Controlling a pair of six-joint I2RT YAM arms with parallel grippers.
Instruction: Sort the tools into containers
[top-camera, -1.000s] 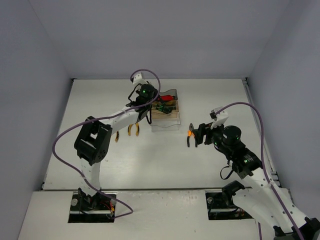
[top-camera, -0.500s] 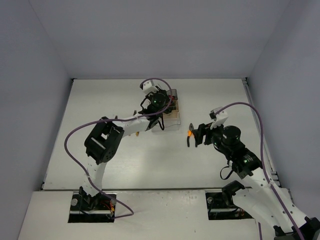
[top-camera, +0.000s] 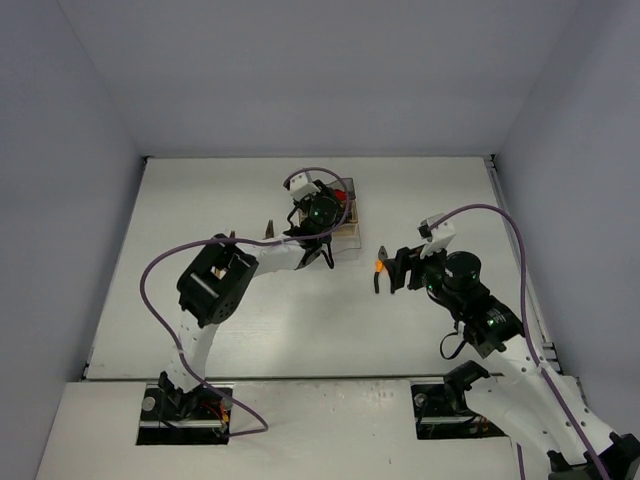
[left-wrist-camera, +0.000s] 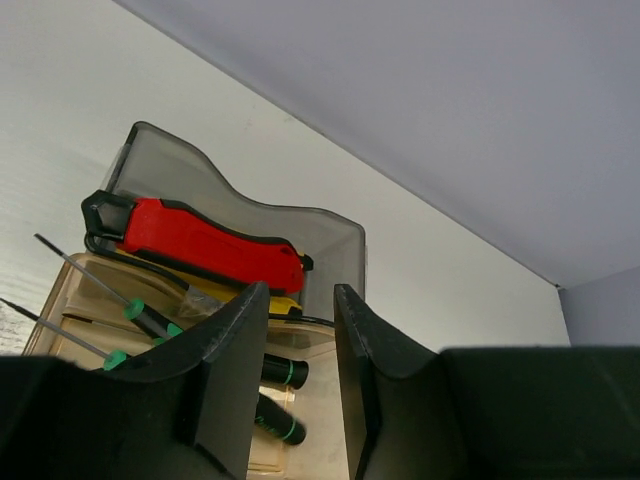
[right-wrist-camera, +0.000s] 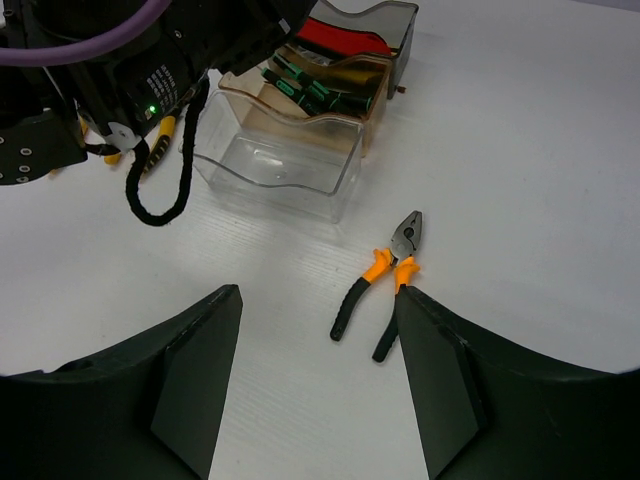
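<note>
Three joined bins stand mid-table: smoky grey (left-wrist-camera: 250, 205), amber (right-wrist-camera: 330, 110), clear (right-wrist-camera: 280, 165). The grey bin holds the red-handled cutter (left-wrist-camera: 205, 240). The amber bin holds thin green-black screwdrivers (left-wrist-camera: 150, 318). My left gripper (left-wrist-camera: 300, 290) hovers over the amber bin (top-camera: 340, 222) with its jaws a little apart and nothing between them. Orange-and-black pliers (right-wrist-camera: 385, 285) lie on the table right of the clear bin. My right gripper (right-wrist-camera: 318, 295) is partly open and empty just above them, as the top view (top-camera: 392, 270) shows. Yellow-handled pliers (right-wrist-camera: 160, 135) lie left of the bins, partly hidden by the left arm.
The left arm's black cable loop (right-wrist-camera: 160, 200) hangs close to the clear bin's left side. The white table (top-camera: 200, 200) ends at grey walls at the back and on both sides.
The left arm has moved a little right over the bins, and now covers the yellow pliers. The right arm has not moved.
</note>
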